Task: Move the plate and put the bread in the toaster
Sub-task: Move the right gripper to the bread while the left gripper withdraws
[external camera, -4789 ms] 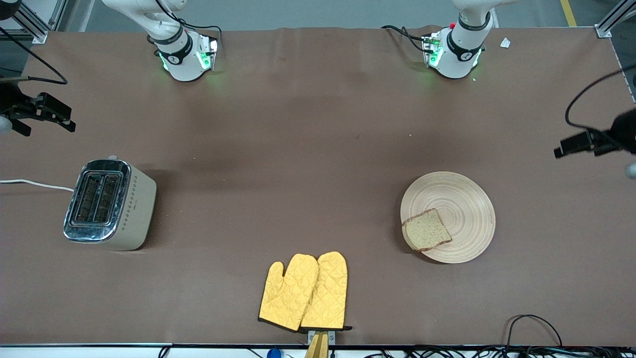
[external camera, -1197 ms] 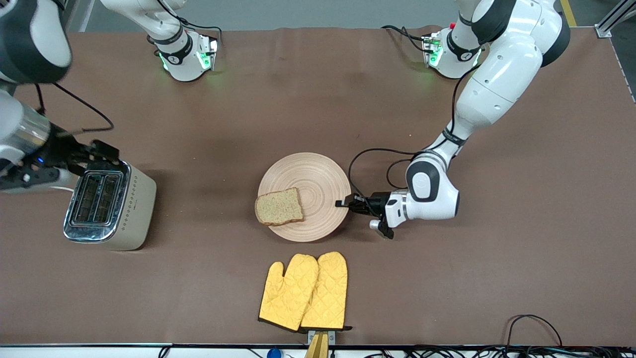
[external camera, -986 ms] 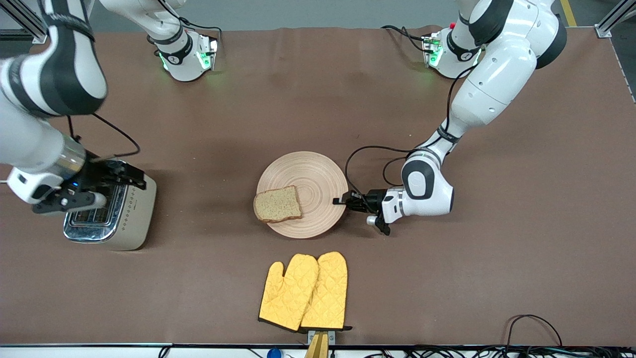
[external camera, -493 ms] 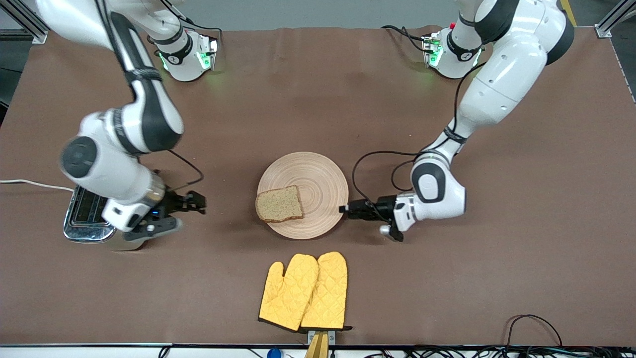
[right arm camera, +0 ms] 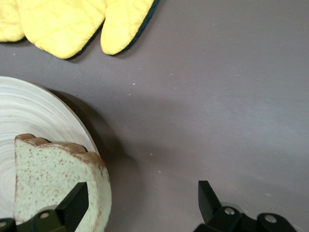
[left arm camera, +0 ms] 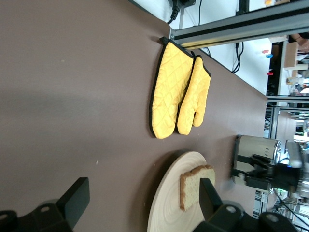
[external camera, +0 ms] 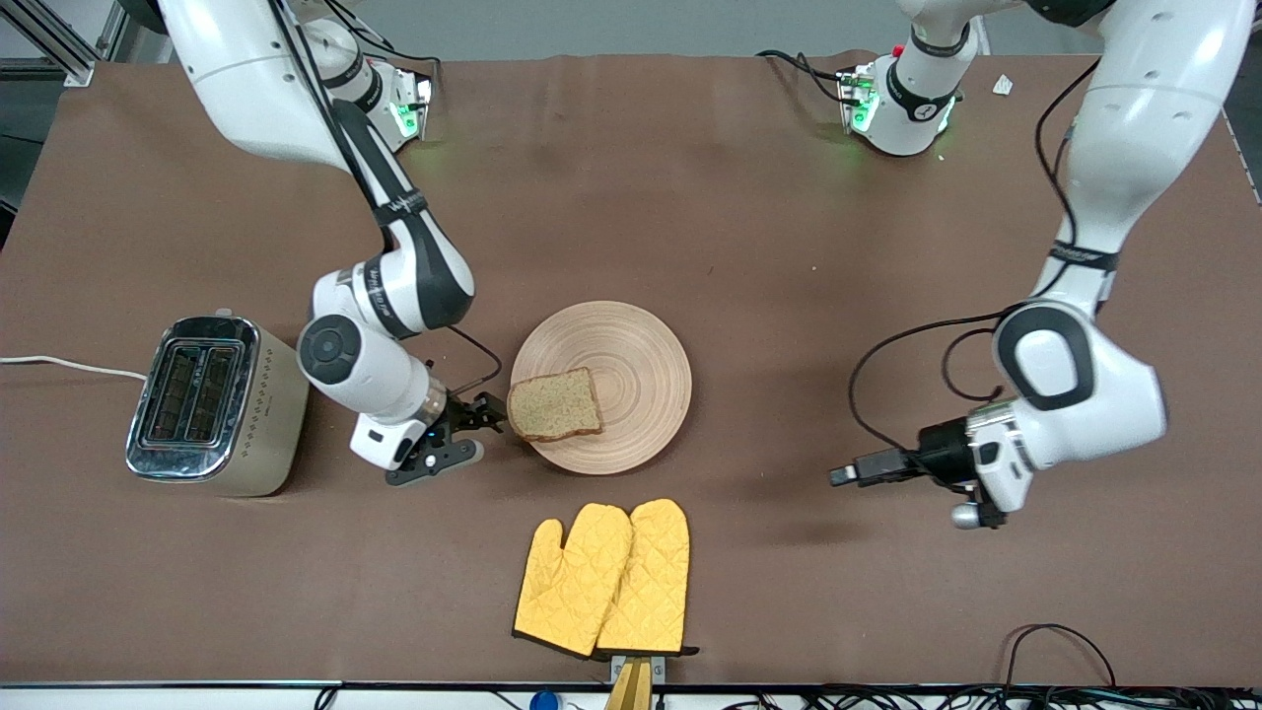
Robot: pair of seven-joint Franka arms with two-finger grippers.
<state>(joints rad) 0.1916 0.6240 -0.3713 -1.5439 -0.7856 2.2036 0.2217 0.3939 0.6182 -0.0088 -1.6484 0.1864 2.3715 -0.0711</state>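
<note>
Bread (external camera: 553, 404): one slice lying flat on the plate (external camera: 636, 365), at the rim that faces the toaster (external camera: 212, 404); its crust edge reaches out slightly past that rim.
Plate: mid-table, flat on the brown table (external camera: 690, 197), well apart from the toaster.
Toaster: toward the right arm's end of the table, both slots up and uncovered, cord running off the table edge.
Right gripper (external camera: 490, 413): low between toaster and plate, just beside the bread's overhanging edge; fingers (right arm camera: 72, 205) spread apart with nothing between them; in the right wrist view the bread's corner sits by one fingertip.
Left gripper (external camera: 846, 476): toward the left arm's end of the table, well apart from the plate; fingers (left arm camera: 76, 198) wide apart, nothing held.
Mitts (external camera: 603, 578): a yellow pair lying side by side near the table edge closest to the front camera, nearer that camera than the plate, not touching it.
Open room: bare cloth between plate and left gripper, and from the plate up to the arm bases.
</note>
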